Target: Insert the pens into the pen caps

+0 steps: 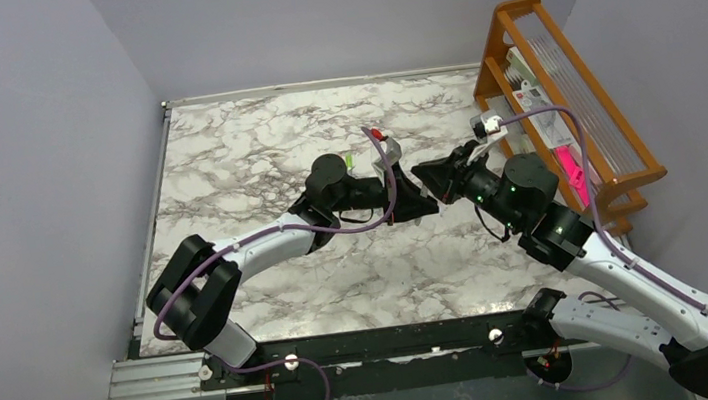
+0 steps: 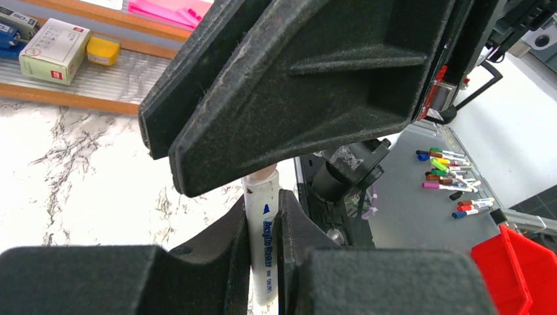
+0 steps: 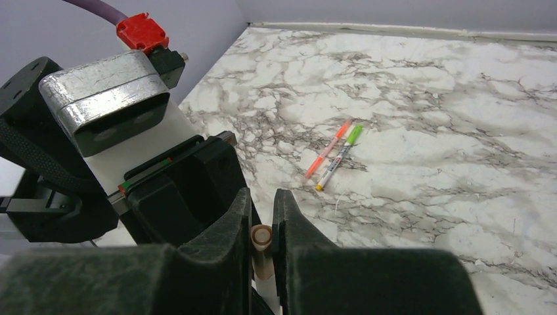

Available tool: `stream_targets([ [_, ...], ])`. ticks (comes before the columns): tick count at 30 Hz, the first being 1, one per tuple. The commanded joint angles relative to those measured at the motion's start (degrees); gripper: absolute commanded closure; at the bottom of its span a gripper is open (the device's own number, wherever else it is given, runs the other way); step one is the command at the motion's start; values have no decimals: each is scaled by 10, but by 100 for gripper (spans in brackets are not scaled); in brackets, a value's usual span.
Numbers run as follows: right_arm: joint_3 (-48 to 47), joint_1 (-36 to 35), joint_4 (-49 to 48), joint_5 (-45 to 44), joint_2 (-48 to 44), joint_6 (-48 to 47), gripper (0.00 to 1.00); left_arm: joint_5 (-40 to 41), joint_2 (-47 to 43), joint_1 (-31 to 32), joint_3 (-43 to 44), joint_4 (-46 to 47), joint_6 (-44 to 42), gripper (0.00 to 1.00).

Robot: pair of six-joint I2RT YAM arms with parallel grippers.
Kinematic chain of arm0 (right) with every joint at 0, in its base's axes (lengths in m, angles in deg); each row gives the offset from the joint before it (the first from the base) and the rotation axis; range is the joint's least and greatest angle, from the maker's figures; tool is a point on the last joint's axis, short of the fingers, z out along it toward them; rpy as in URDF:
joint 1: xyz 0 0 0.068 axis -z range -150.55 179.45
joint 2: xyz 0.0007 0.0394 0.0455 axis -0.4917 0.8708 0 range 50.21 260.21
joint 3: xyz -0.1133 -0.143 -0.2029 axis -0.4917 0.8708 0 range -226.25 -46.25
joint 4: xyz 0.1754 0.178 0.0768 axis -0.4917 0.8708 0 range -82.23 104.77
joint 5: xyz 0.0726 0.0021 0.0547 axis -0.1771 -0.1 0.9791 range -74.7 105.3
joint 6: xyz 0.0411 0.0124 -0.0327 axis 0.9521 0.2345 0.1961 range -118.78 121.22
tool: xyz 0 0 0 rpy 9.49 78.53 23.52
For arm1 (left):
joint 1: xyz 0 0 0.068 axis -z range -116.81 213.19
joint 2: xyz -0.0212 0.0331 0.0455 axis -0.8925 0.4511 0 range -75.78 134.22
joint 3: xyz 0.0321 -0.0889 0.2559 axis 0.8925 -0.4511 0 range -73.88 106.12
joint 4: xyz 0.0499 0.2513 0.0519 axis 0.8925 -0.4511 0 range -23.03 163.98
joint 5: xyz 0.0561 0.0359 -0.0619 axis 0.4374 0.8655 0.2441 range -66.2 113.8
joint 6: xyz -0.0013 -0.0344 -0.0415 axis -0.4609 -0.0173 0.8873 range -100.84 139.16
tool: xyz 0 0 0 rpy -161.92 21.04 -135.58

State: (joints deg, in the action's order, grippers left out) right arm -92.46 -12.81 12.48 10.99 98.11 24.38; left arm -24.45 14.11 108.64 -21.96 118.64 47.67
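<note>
Pen (image 2: 263,256), whitish barrel w/ blue print, is pinched between the pads of the left gripper (image 2: 261,220), held in the air over the marble table (image 1: 254,151), a short way off the wooden rack (image 1: 517,6) toward mid-table. Right gripper (image 3: 261,211) is clenched on a tan cap (image 3: 261,239), its closed outer end showing in the right wrist view; the two grippers sit nose to nose, almost touching. Pen's tan end runs up under the right gripper's fingers, so how deep it sits in the cap can't be told. Step in hand looks like the push-together. To do it well: keep barrel & cap on one axis, since any tilt will prob. jam the rim on the pen's shoulder. Drive along the barrel only, slow, one arm fixed as anvil and the other pushing. Both grips are on smooth round plastic, so slip is likely. Don't loosen either side until the cap is fully home. Orange-red pen (image 3: 326,149) & green-capped pen (image 3: 338,159) lie side by side on the marble, farther from the rack than the grippers; the first looks to be w/o a cap, so it's prob. next.
</note>
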Motion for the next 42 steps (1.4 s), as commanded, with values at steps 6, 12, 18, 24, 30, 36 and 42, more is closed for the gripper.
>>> stream_targets([
  [6, -19, -4, 69, -4, 18, 27, 99, 61, -6, 2, 14, -15, -13, 100],
  [12, -10, -4, 109, -12, 30, 65, 99, 92, -4, 3, 29, -34, -26, 100],
  [18, 16, -5, 97, -2, 31, 88, 99, 125, -4, 5, 40, -42, -33, 100],
  [24, 36, -6, 93, 11, 36, 99, 99, 156, -1, 5, 66, -47, -30, 100],
  [30, 51, -9, 107, -2, 30, 99, 99, 186, -4, 5, 103, -58, -40, 100],
  [36, 75, -12, 102, -1, 33, 102, 99, 194, 9, 5, 139, -65, -39, 100],
  [42, 84, -18, 103, 0, 42, 101, 99, 208, 20, 5, 163, -73, -39, 100],
])
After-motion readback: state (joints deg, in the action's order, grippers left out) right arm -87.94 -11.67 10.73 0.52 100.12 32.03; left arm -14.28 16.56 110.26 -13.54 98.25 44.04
